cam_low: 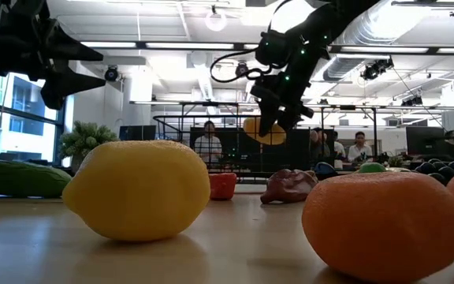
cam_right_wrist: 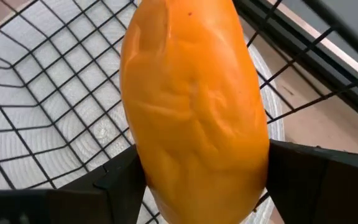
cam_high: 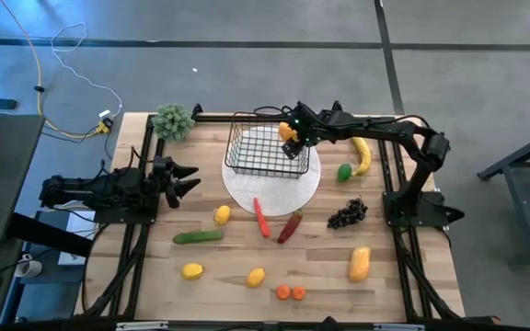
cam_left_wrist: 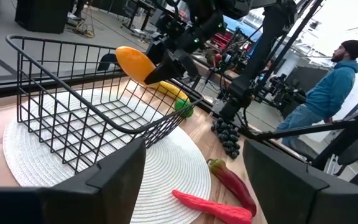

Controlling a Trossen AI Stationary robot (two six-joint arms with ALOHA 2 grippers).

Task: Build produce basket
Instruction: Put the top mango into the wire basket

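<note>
- The right gripper (cam_high: 290,134) is closed on an orange mango (cam_right_wrist: 194,106); the fruit sits between the two fingers (cam_right_wrist: 316,177), gripped on both sides.
- The held mango (cam_high: 288,131) hangs in the air over the basket (cam_high: 267,147), at the basket's right rim, and does not touch the mesh floor.
- In the left wrist view the mango (cam_left_wrist: 135,63) is above the basket's top wire (cam_left_wrist: 61,46), with the open basket below it.
- The basket stands on the round white plate (cam_high: 247,188), near the far edge of the table (cam_high: 394,276), about midway along it.
- The left gripper (cam_high: 188,179) waits near the table's left edge, fingers spread wide, holding nothing.
- Produce on the table: a banana (cam_high: 362,154) and a green fruit (cam_high: 344,171) right of the basket; grapes (cam_high: 346,214) towards the right edge; a second mango (cam_high: 360,263) nearer the front right corner.
- A cucumber (cam_high: 198,236), lemons (cam_high: 222,215) and two red chillies (cam_high: 261,218) lie in front of the plate; tangerines (cam_high: 290,292) lie near the front edge.
</note>
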